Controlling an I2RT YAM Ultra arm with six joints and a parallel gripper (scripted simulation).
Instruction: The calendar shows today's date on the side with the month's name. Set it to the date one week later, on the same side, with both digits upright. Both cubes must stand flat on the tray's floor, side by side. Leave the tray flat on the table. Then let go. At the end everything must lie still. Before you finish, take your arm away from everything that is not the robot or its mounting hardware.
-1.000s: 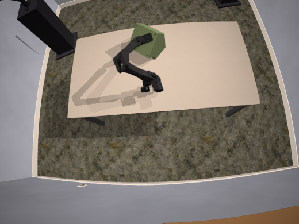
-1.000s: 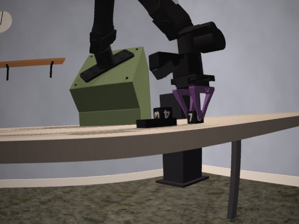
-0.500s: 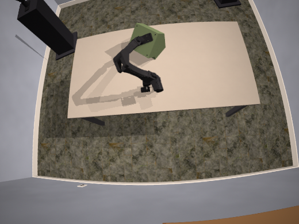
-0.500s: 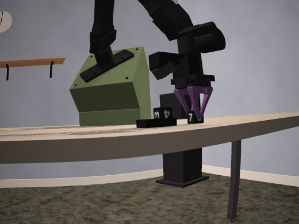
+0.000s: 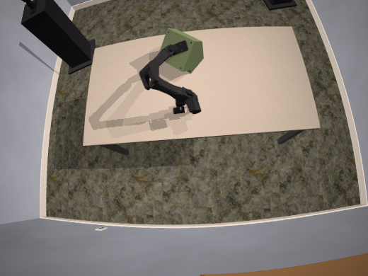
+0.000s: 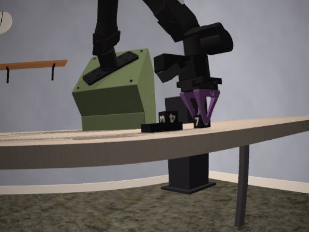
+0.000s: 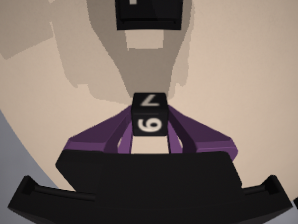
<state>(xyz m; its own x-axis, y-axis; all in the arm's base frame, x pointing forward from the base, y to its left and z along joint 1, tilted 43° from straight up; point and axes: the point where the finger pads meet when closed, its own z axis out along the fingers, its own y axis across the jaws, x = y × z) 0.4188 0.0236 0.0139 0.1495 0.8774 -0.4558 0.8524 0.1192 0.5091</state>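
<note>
Pinching a black digit cube (image 6: 201, 121) between its purple fingers (image 6: 188, 104), the gripper (image 6: 202, 120) is partly closed, the cube low at the counter (image 6: 125, 140), showing a 7 upright to the exterior camera. Beside the gripper, the tray (image 6: 161, 127) carries the other cube (image 6: 167, 116).

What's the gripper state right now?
Gripper: closed on a black digit cube, its 7 face toward the exterior camera, low at the table.
</note>
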